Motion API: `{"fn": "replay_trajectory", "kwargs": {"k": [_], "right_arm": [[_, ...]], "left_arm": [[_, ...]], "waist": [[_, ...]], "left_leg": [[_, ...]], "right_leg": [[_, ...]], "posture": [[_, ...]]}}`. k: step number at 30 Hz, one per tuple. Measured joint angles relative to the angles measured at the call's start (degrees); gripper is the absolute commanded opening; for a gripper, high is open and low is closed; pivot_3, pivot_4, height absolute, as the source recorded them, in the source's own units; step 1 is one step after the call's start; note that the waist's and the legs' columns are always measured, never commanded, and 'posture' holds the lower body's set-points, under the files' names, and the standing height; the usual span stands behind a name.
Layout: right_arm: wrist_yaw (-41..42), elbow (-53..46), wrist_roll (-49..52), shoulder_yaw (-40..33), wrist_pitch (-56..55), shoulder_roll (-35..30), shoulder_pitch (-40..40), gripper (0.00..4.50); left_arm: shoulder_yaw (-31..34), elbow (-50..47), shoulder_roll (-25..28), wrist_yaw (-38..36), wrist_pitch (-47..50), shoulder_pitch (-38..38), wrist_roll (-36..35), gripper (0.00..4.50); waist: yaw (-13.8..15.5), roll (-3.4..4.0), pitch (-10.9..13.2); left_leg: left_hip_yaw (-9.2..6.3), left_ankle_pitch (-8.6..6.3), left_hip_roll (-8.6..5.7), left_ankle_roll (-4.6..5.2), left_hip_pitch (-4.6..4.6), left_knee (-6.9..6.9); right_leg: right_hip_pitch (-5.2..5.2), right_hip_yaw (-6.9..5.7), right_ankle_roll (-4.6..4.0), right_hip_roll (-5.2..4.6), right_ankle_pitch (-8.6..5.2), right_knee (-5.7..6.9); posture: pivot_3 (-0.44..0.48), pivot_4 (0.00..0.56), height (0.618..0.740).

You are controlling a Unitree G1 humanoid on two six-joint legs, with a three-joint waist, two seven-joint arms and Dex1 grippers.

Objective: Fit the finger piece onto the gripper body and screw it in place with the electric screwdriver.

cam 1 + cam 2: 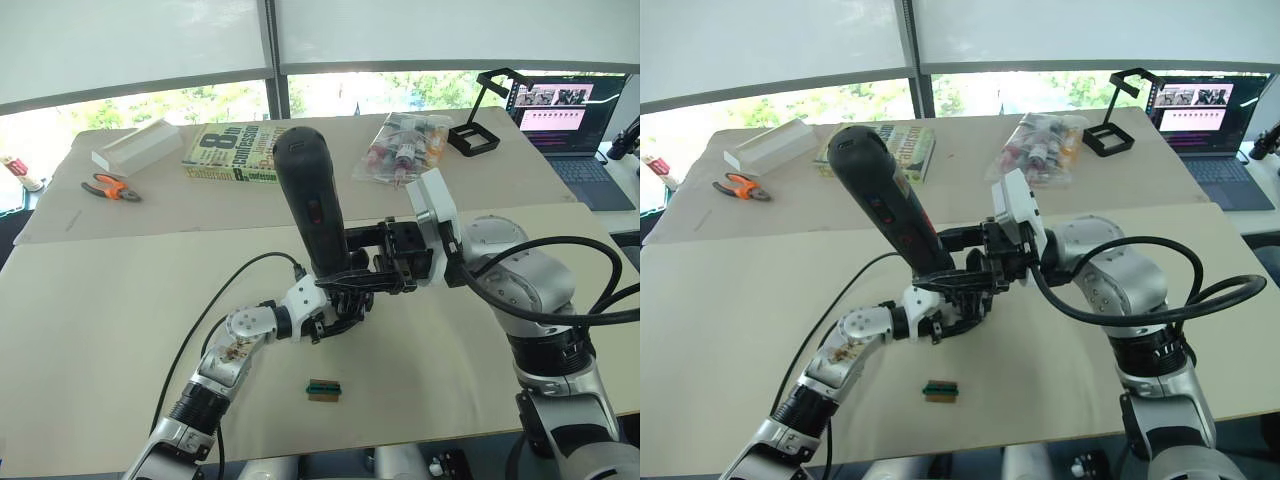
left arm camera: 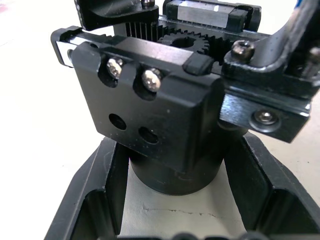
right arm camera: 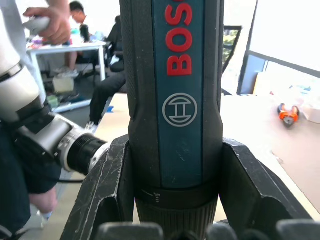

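Note:
The electric screwdriver [image 1: 308, 200] is a thick black tool with a blue panel [image 3: 175, 100]. It stands nearly upright over the table's middle, its bit end hidden below. My right gripper [image 1: 352, 265] is shut on its lower barrel, one finger on each side. Directly under it my left gripper [image 1: 335, 308] is shut on the gripper body [image 2: 170, 125], its fingers [image 2: 95, 195] flanking the round base. The body shows a toothed gear, a rack and a black block with two screw heads and two empty holes. I cannot tell the finger piece apart from this black assembly.
A small green-brown block [image 1: 323, 390] lies near the table's front edge. Along the back are orange pliers [image 1: 112, 187], a white box [image 1: 140, 145], a book [image 1: 240, 152], a bag of bottles [image 1: 405, 145], a black stand [image 1: 480, 120] and a laptop [image 1: 575, 120]. People sit behind [image 3: 75, 15].

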Motion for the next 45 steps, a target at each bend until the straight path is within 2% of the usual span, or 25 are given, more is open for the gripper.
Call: {"fn": "replay_trajectory", "kwargs": {"k": [10, 16, 45], "right_arm": [[-0.01, 1.37, 0.41, -0.8, -4.33, 0.49, 3.38, 1.92], [0.79, 1.49, -0.64, 0.56, -8.27, 0.46, 4.41, 1.92], [0.72, 4.19, -1.47, 3.55, -10.45, 0.05, 2.46, 1.92]], "left_arm": [[-0.08, 0.46, 0.0, 0.13, 0.11, -0.12, 0.08, 2.29], [-0.09, 1.28, -0.01, 0.07, 0.16, -0.41, 0.08, 2.29], [-0.1, 2.04, -0.48, 0.02, 1.1, -1.16, 0.08, 2.29]], "waist": [[-0.01, -0.03, -0.07], [-0.05, -0.03, -0.07], [0.04, -0.05, -0.12]], "left_leg": [[0.0, -0.01, 0.03, 0.0, 0.29, -0.02], [0.0, -0.1, 0.06, 0.14, 0.89, -0.16], [0.0, -0.09, 0.06, 0.13, 0.97, -0.16]], "right_leg": [[0.29, 0.0, 0.01, 0.03, -0.01, -0.01], [0.84, 0.03, 0.11, 0.05, -0.08, -0.07], [0.94, 0.07, 0.12, 0.05, -0.08, -0.05]], "posture": [[0.0, 0.15, 0.738], [0.0, 0.15, 0.738], [0.0, 0.15, 0.738]]}}
